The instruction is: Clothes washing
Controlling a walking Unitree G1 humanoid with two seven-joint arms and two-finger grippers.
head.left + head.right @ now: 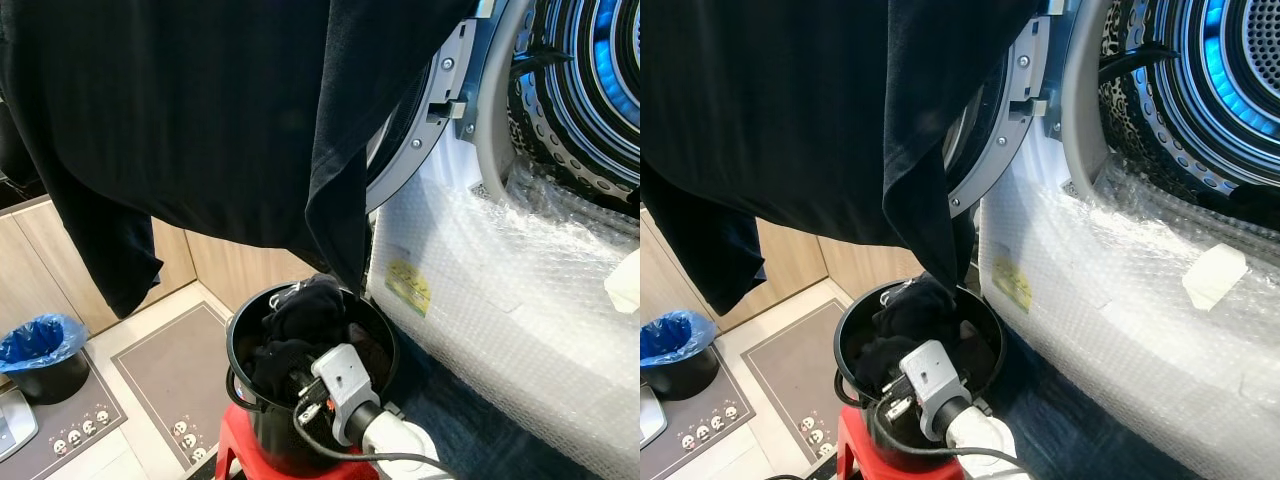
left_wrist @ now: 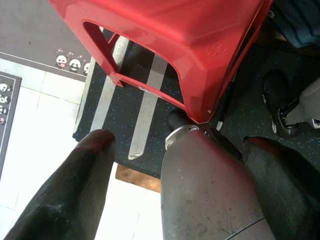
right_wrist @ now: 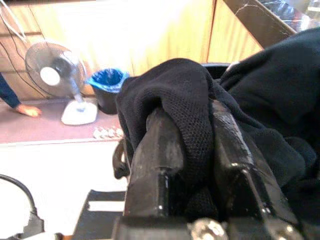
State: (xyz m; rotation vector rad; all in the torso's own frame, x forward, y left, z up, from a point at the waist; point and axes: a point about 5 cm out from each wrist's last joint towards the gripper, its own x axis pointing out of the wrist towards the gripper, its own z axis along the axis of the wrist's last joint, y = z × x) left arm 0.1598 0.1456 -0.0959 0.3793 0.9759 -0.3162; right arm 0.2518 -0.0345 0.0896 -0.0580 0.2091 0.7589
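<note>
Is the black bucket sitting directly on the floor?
No, the black bucket holding dark clothes stands on a red plastic stool, above the floor.

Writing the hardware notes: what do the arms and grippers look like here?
Right arm: white forearm shell, black collar, silver-grey wrist block with metal fittings and a black cable looping off it. Right gripper: two long, glossy black fingers, silver bolt at the base. Left gripper: same long black fingers, open space between them.
</note>
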